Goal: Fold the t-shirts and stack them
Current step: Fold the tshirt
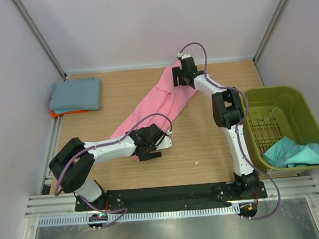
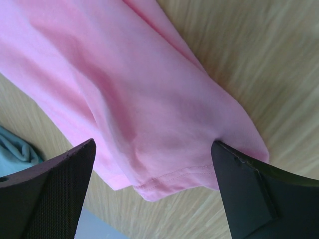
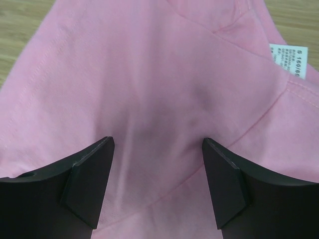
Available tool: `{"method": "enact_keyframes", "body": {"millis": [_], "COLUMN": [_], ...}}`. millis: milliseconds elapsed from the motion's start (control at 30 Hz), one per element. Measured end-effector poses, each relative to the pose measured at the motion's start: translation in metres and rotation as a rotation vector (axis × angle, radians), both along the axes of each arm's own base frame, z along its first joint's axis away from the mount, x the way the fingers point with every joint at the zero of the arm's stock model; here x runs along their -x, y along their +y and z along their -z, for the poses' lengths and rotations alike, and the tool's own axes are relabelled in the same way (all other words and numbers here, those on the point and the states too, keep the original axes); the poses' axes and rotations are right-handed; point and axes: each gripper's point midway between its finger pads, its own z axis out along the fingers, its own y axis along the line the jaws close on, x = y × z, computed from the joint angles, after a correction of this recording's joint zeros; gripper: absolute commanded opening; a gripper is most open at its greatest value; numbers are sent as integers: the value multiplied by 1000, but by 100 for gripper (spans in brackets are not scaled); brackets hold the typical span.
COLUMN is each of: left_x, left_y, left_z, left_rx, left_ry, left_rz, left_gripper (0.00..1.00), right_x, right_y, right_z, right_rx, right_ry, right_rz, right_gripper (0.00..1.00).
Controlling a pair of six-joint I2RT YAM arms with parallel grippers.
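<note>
A bright pink t-shirt lies in a long diagonal strip across the middle of the table. My left gripper sits at its near end. In the left wrist view this gripper is open wide, with the pink hem between its fingers and nothing gripped. My right gripper is at the shirt's far end. Seen from the right wrist, it is open, its tips resting on puckered pink cloth near the size label. A folded grey-blue t-shirt lies on an orange one at the far left.
An olive-green basket stands at the right, with a crumpled teal t-shirt in its near corner. A small white speck lies on the wood in front. Walls close the table at the left, back and right.
</note>
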Motion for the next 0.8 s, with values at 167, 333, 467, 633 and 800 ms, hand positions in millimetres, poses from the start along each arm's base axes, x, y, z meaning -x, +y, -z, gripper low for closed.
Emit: {"method": "enact_keyframes", "body": {"millis": [167, 333, 467, 633, 800], "left_x": [9, 16, 29, 42, 50], "left_y": [-20, -54, -82, -117, -146], "left_z": [1, 1, 2, 2, 2], "left_rx": [21, 45, 74, 106, 126], "left_ry": [39, 59, 82, 98, 98], "left_rz": [26, 74, 111, 135, 156], "left_gripper": [100, 100, 100, 100, 100], "right_x": [-15, -22, -30, -39, -39], "right_y": [20, 40, 56, 73, 84], "right_z": [-2, -4, -6, -8, -10], "right_rx": [-88, -153, -200, -266, -324], "right_ry": [-10, -21, -40, -65, -63], "right_rz": [-22, -51, -80, -109, -129], "right_gripper": [78, 78, 78, 78, 78]}}
